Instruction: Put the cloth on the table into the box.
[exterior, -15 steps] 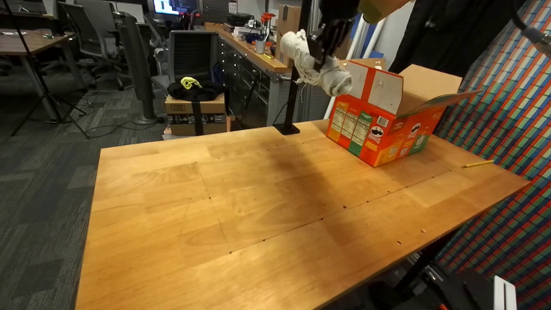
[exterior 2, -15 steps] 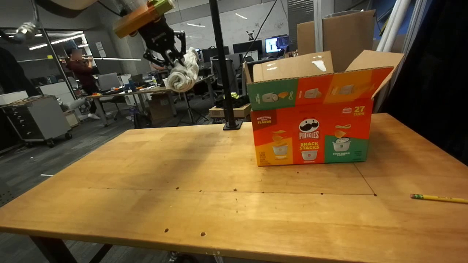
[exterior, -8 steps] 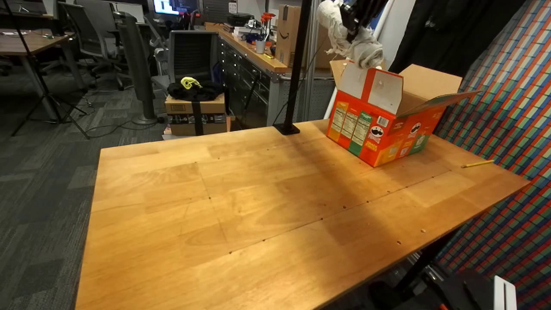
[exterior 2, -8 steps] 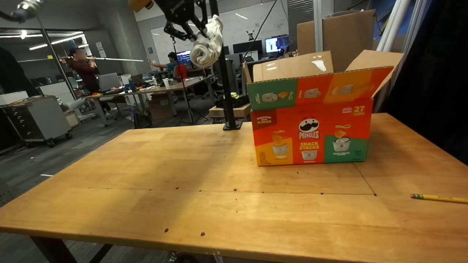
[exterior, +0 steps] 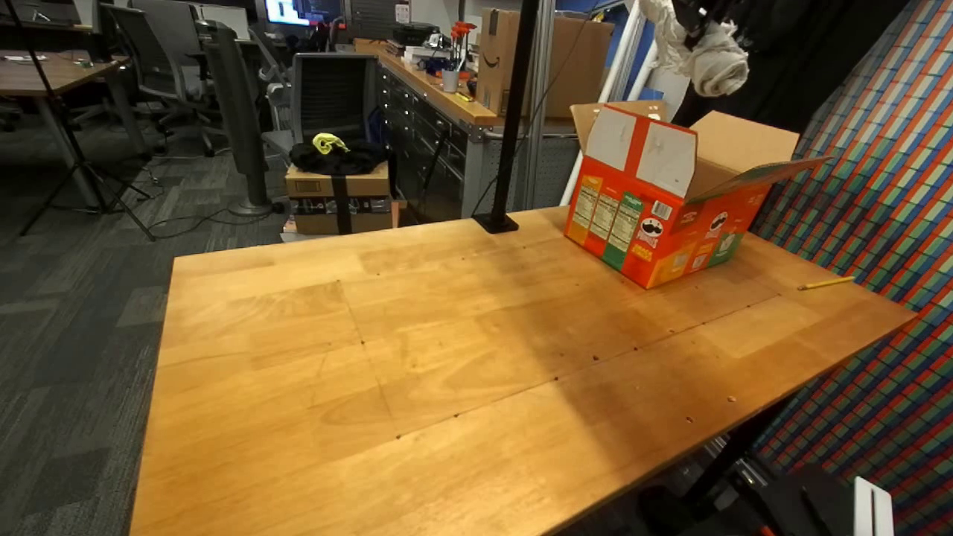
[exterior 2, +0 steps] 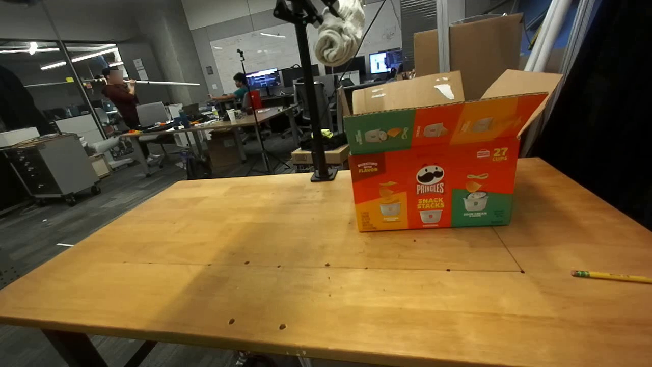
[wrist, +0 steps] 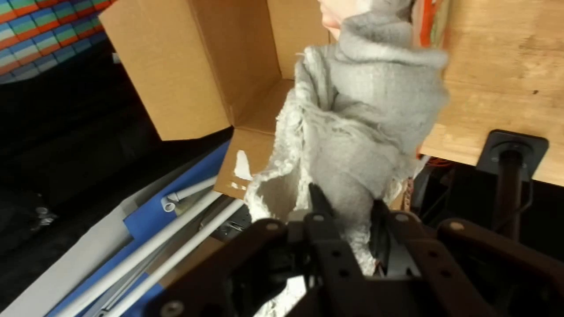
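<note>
Though the cloth was off the table and hung higher than the box, it was not yet inside. The pick-up was done and, I judged, most of the carry; what remained was to centre the cloth over the box's mouth, lower it and let it go. It looked apart from the box's flaps in both exterior views. Whether it was squarely above the opening I could not tell: in an exterior view its coiled end showed to the side of the box, past the end wall.

Since it was rolled into a thick bundle, its long axis was plain enough: roughly parallel to the box's end walls, running back to front, with the coiled end pointing the way the box's printed front faced. That end seemed to droop lower than the far one. The gripper pinched the bundle partway along, cloth squeezed between its two fingertips.

Lower down, the box stood upright on the table with its flaps raised and splayed. Beside the box, apart from it, rose a black post; a yellow pencil lay on the table beyond the box's opposite end, forward of its printed front.
</note>
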Robot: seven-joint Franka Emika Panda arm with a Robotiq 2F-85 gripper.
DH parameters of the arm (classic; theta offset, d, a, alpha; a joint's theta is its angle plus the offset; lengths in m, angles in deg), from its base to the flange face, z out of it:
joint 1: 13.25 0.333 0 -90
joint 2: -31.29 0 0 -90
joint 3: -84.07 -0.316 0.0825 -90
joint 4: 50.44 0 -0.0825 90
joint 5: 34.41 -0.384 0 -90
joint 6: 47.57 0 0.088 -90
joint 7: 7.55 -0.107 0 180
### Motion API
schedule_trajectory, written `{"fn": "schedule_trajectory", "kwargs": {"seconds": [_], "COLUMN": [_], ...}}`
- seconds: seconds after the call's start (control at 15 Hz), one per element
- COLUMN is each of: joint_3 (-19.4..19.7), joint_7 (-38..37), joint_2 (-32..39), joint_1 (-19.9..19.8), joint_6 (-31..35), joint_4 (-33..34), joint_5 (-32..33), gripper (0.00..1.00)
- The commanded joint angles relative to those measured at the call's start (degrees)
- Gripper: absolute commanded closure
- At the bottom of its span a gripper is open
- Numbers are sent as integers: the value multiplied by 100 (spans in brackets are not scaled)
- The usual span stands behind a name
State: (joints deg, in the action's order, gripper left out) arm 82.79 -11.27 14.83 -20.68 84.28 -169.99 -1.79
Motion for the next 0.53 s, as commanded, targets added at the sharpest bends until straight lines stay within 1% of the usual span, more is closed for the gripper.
{"fn": "schedule_trajectory", "kwargs": {"seconds": [0.0,0.2,0.47], "joint_3": [120,368,679], "joint_7": [-100,181,428], "joint_2": [-69,-32,92], "joint_1": [-127,-94,-135], "joint_6": [48,401,911], "joint_4": [-11,-226,-563], "joint_5": [332,99,-39], "gripper": [95,95,95]}}
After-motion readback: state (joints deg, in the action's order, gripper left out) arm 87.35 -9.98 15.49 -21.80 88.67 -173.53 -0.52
